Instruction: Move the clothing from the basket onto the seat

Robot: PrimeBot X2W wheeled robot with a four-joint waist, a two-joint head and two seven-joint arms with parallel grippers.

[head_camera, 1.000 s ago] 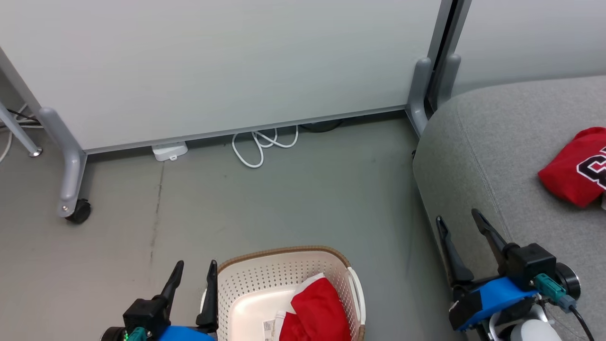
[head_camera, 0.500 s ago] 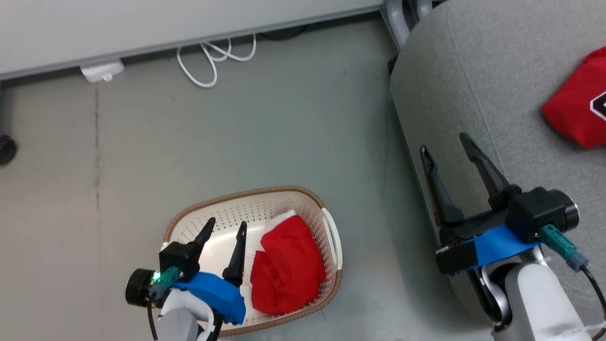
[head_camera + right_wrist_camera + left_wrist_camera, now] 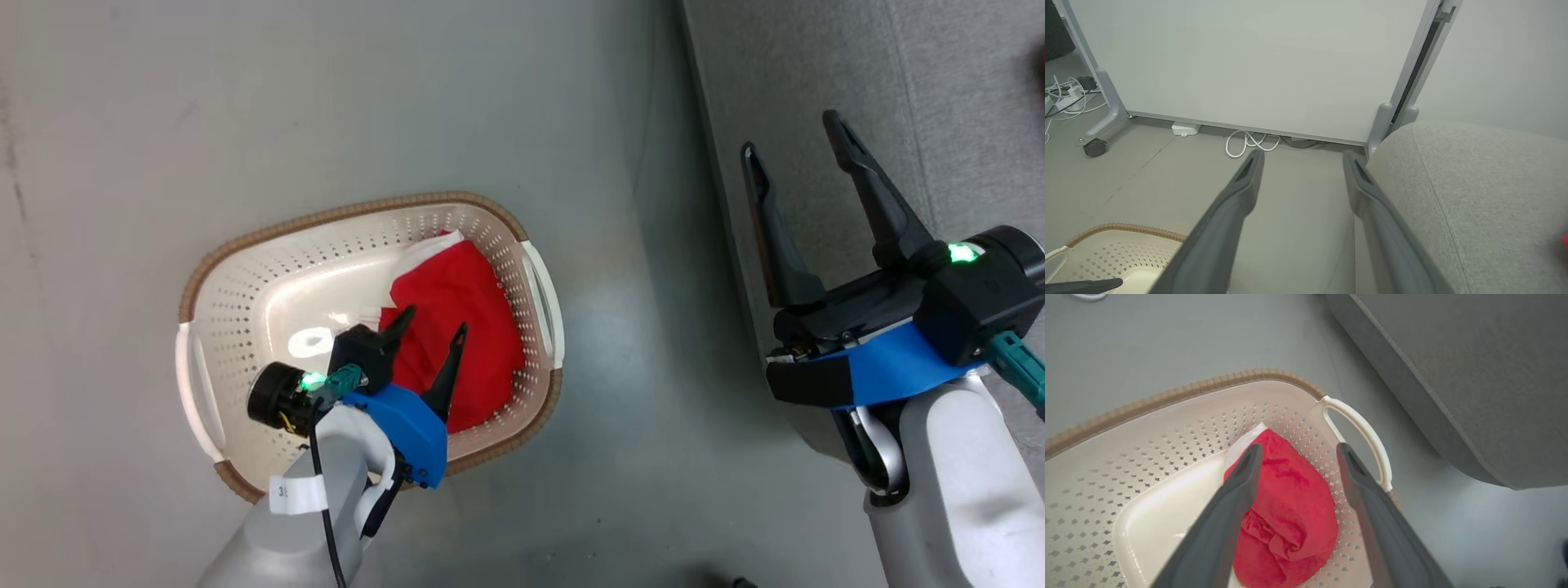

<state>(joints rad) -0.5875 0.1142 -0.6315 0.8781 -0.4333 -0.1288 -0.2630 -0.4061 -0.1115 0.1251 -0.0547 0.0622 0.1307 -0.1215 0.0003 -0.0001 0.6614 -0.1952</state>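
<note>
The cream perforated basket [image 3: 326, 214] stands on the grey floor with a bundle of red clothing [image 3: 469, 302] in its right half. My left gripper [image 3: 435, 320] hangs open just over that bundle, holding nothing. In the left wrist view the clothing [image 3: 1290, 514] lies between and below the spread fingers of the left gripper [image 3: 1298, 447], near the basket's white handle [image 3: 1367, 433]. My right gripper [image 3: 792, 135] is open and empty over the left edge of the grey seat [image 3: 963, 98]. A sliver of red fabric [image 3: 1565, 241] shows at the seat's far right.
A white partition panel [image 3: 1249, 61] on grey wheeled legs [image 3: 1094, 147] stands beyond the floor, with a coiled white cable [image 3: 1249, 143] at its foot. The seat [image 3: 1474, 375] sits close to the right of the basket [image 3: 1167, 398], with a strip of floor between them.
The head camera has tilted down. My left gripper has moved from beside the basket's left rim to over the red clothing inside it, still open. The right gripper stays open by the seat's edge.
</note>
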